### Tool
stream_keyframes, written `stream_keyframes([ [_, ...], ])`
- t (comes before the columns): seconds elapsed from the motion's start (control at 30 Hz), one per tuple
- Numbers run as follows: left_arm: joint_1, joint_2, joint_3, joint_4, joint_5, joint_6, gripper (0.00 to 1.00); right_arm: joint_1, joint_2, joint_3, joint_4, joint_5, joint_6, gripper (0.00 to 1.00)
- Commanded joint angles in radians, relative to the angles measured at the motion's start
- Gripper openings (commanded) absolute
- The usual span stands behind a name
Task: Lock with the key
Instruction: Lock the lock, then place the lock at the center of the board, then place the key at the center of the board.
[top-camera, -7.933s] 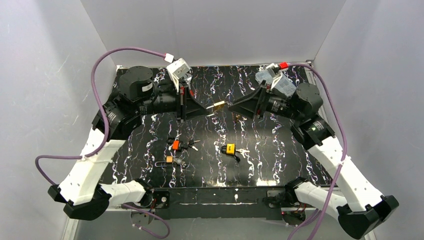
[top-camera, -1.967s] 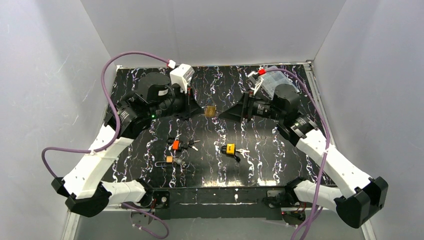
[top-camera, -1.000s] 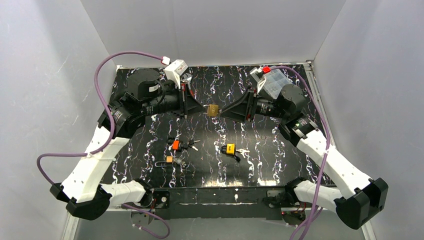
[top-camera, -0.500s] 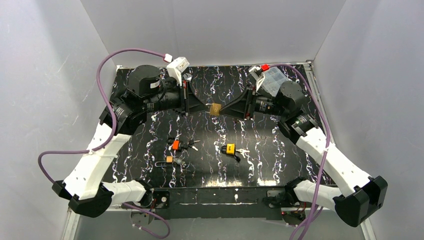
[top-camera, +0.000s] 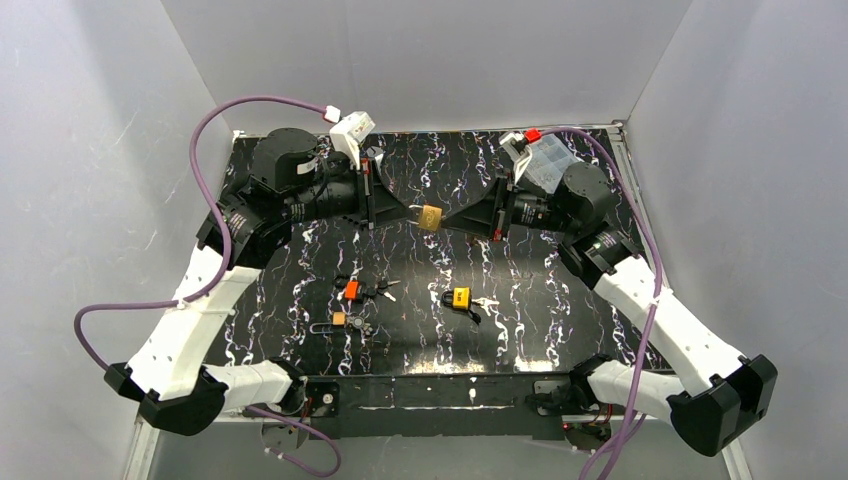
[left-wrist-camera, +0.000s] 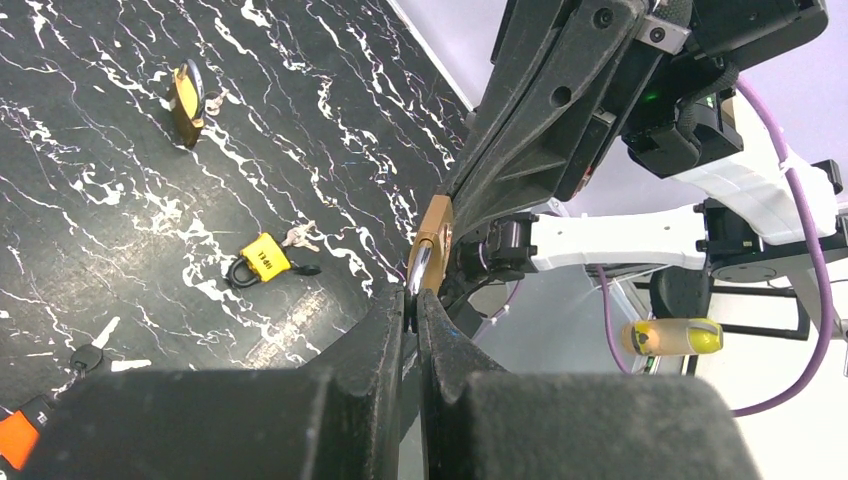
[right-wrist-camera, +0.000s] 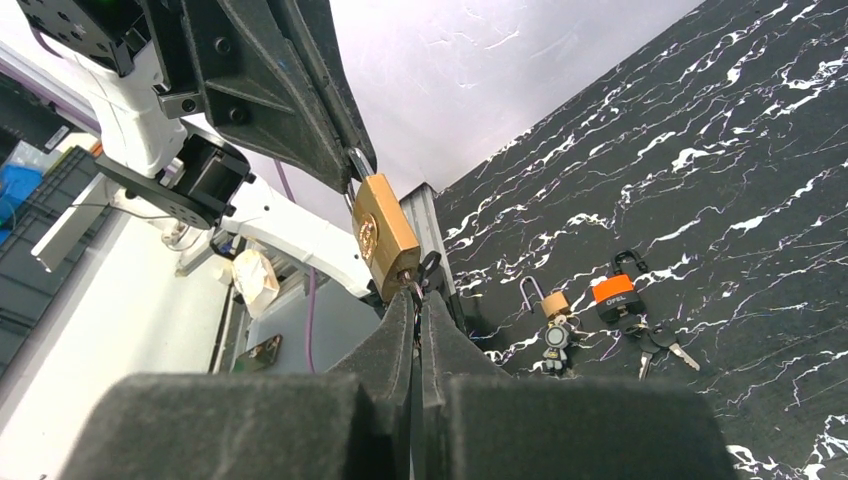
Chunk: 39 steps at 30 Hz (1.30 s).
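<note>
A brass padlock (top-camera: 431, 217) hangs in mid-air above the middle of the black marbled table (top-camera: 520, 330), between both arms. My left gripper (top-camera: 408, 215) is shut on its steel shackle; in the left wrist view the lock (left-wrist-camera: 432, 235) stands just past my closed left gripper (left-wrist-camera: 414, 297). My right gripper (top-camera: 451, 221) comes in from the right and is shut on the key at the lock's underside. In the right wrist view, the dark key (right-wrist-camera: 426, 272) pokes out of the padlock (right-wrist-camera: 383, 233) straight into the closed right gripper (right-wrist-camera: 417, 297).
On the table lie a yellow padlock (top-camera: 460, 297) with keys, an orange padlock (top-camera: 351, 290) with keys, and a small brass padlock (top-camera: 338, 320) with its shackle open. Another brass padlock (left-wrist-camera: 186, 92) lies farther back. White walls enclose the table.
My right gripper went from open around the lock's underside to shut on the key. The left gripper kept its hold on the shackle, and both arms shifted slightly.
</note>
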Motion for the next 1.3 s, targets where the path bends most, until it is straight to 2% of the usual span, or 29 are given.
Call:
stream_keyframes([
  [0.0, 0.017, -0.021, 0.03, 0.011, 0.014, 0.013, 0.0, 0.0, -0.041, 0.009, -0.028, 0.023, -0.056, 0.01],
  [0.23, 0.05, -0.024, 0.059, -0.043, 0.004, 0.065, 0.0, -0.057, -0.098, -0.06, -0.109, 0.051, -0.098, 0.01],
  [0.43, 0.065, -0.022, -0.002, -0.004, 0.029, 0.046, 0.0, -0.095, -0.134, -0.122, -0.156, 0.071, -0.108, 0.01],
  [0.6, 0.057, 0.037, -0.129, 0.055, 0.068, -0.025, 0.0, -0.096, -0.158, -0.178, -0.281, 0.218, -0.116, 0.01],
  [0.7, 0.033, 0.085, -0.206, 0.093, 0.004, -0.069, 0.0, -0.095, -0.174, -0.231, -0.337, 0.337, -0.084, 0.01],
  [0.77, 0.028, 0.123, -0.245, 0.12, -0.028, -0.107, 0.0, -0.095, -0.159, -0.246, -0.374, 0.362, -0.073, 0.01],
  [0.87, 0.026, 0.189, -0.29, 0.177, -0.072, -0.159, 0.0, -0.078, -0.092, -0.232, -0.388, 0.385, -0.061, 0.01],
  [1.03, 0.029, 0.338, -0.282, 0.153, -0.244, -0.167, 0.0, 0.023, 0.103, -0.108, -0.436, 0.551, -0.084, 0.01],
  [1.27, 0.064, 0.538, -0.273, 0.161, -0.287, -0.17, 0.0, 0.079, 0.451, 0.091, -0.517, 0.718, -0.072, 0.01],
])
